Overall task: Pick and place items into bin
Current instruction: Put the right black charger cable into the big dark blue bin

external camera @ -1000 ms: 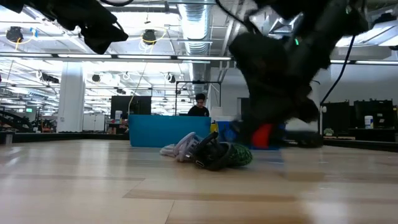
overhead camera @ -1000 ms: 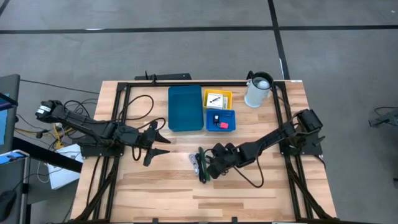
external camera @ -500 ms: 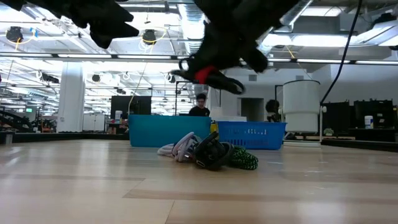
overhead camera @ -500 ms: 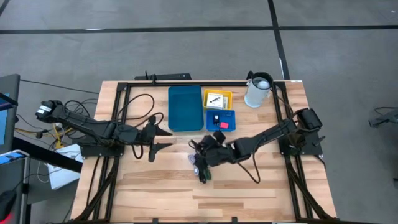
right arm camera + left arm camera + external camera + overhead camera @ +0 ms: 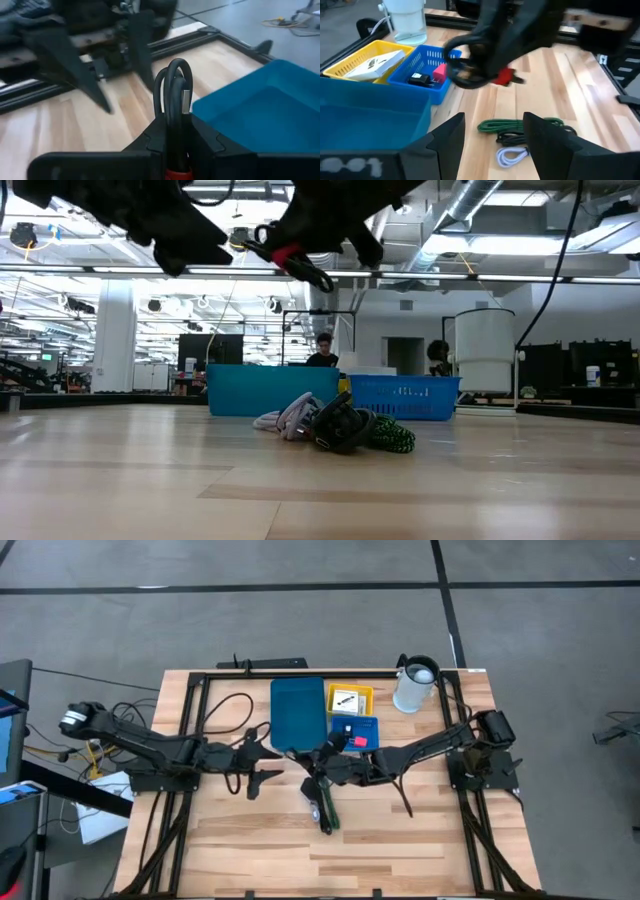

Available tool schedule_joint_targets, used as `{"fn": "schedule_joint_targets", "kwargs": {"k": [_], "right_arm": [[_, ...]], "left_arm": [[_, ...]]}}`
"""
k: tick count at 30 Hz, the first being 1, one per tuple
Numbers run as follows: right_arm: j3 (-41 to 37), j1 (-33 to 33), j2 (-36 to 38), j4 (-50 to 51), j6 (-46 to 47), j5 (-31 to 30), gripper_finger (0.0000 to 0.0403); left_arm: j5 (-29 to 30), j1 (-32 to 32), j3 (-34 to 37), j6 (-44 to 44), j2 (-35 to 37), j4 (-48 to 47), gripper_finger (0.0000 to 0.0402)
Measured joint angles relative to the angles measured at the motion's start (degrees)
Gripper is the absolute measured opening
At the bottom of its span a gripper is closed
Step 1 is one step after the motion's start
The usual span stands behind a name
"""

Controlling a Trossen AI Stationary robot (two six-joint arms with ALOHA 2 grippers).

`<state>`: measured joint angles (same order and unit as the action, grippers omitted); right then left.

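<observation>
My right gripper (image 5: 318, 762) hangs above the table by the near right corner of the long teal tray (image 5: 298, 713), shut on a coiled black cable (image 5: 172, 90) that has a red band (image 5: 505, 76). My left gripper (image 5: 262, 762) stands open just to its left, nothing between its fingers (image 5: 447, 140). A pile of green, black and white cords (image 5: 322, 805) lies on the table nearer the front. The yellow tray (image 5: 350, 698) holds a white card. In the small blue tray (image 5: 355, 732) lie a black piece and a red piece. My right gripper pinches the coiled black cable between its two fingers, low on the coil near the red band (image 5: 175, 125). The looped end with a silver plug (image 5: 186, 102) sticks out past the fingertips. The cable is lifted clear of the table (image 5: 295, 262).
A white jug (image 5: 415, 685) stands at the far right beside the trays. Black frame rails (image 5: 190, 730) run along both sides of the table. Bare wood lies along the near edge. A person shows in the room far behind the table in the low view.
My right gripper has risen from the cord pile with the black cable and gone toward the far left, to the teal tray's corner, rolling as it went. The cable is lifted clear; the other cords have stayed on the table.
</observation>
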<state>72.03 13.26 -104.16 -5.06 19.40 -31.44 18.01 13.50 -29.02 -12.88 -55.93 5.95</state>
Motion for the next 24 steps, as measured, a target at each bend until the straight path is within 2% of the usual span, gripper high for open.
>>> {"fn": "schedule_joint_targets", "kwargs": {"k": [11, 18, 24], "right_arm": [[0.0, 1.81, -0.11, -0.35, 0.02, 1.39, 0.004], [0.0, 2.11, -0.11, 1.04, 0.04, 1.38, 0.0048], [0.07, 2.01, -0.09, 2.39, -0.56, 1.9, 0.004]], "left_arm": [[-0.39, -3.08, 0.0, 0.63, -6.38, 8.47, 0.019], [-5.13, -4.12, -0.09, 0.41, -8.82, 12.18, 0.019], [-7.41, -2.3, -1.7, 0.23, -8.13, 13.56, 0.019]]}}
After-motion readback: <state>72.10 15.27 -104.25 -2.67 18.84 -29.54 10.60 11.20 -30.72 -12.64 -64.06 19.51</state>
